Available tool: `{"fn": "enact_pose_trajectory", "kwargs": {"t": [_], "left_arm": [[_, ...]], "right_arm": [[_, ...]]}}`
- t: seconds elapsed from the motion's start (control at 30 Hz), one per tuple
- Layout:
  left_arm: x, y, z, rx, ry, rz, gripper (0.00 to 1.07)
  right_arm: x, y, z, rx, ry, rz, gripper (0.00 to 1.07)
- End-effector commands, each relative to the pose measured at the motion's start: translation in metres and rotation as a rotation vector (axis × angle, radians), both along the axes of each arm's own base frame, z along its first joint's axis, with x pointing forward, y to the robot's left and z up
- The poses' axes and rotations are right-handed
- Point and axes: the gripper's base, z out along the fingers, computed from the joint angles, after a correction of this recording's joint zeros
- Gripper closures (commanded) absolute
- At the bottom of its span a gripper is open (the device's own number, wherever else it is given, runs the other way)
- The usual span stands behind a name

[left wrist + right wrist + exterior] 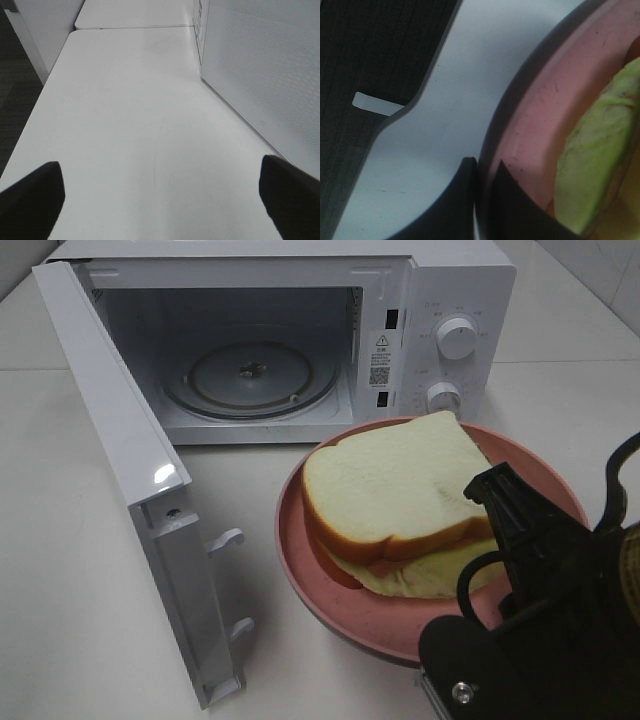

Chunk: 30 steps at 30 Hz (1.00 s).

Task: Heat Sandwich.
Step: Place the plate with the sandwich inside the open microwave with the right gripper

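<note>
Right gripper (482, 165): clamped on rim of pink plate (535, 115), sandwich (390, 490) aboard; carry level to turntable (250, 375) ahead. Left gripper (160, 195): spread wide, empty.

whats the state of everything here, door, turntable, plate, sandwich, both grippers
microwave door, swung fully open
turntable, inside the microwave, nothing loaded on it
right gripper, jaws shut on the rim of the pink plate
pink plate, outside the microwave, in front of the opening
sandwich, whole, lying on the pink plate
left gripper, jaws wide open, holding nothing, over the table
</note>
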Motion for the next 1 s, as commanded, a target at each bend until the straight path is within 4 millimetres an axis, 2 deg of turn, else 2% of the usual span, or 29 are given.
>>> {"fn": "enact_pose_trajectory", "kwargs": {"t": [0.03, 0.3, 0.43, 0.47, 0.7, 1.0], "left_arm": [[0.001, 0.0, -0.001, -0.004, 0.0, -0.004, 0.01], [0.001, 0.0, -0.001, -0.004, 0.0, -0.004, 0.01], [0.001, 0.0, -0.001, -0.004, 0.0, -0.004, 0.01], [0.001, 0.0, -0.001, -0.004, 0.0, -0.004, 0.01], [0.001, 0.0, -0.001, -0.004, 0.0, -0.004, 0.01], [0.001, 0.0, -0.001, -0.004, 0.0, -0.004, 0.01]], "right_arm": [[0.002, 0.002, 0.002, 0.014, -0.029, 0.083, 1.05], [0.004, 0.005, 0.002, 0.01, -0.042, 0.185, 1.05], [0.013, 0.001, 0.001, 0.006, -0.03, 0.161, 1.05], [0.022, -0.005, 0.001, 0.001, -0.025, 0.146, 1.05], [0.048, -0.017, 0.001, 0.014, -0.019, 0.243, 1.05], [0.064, -0.03, 0.001, 0.04, -0.005, 0.267, 1.05]]}}
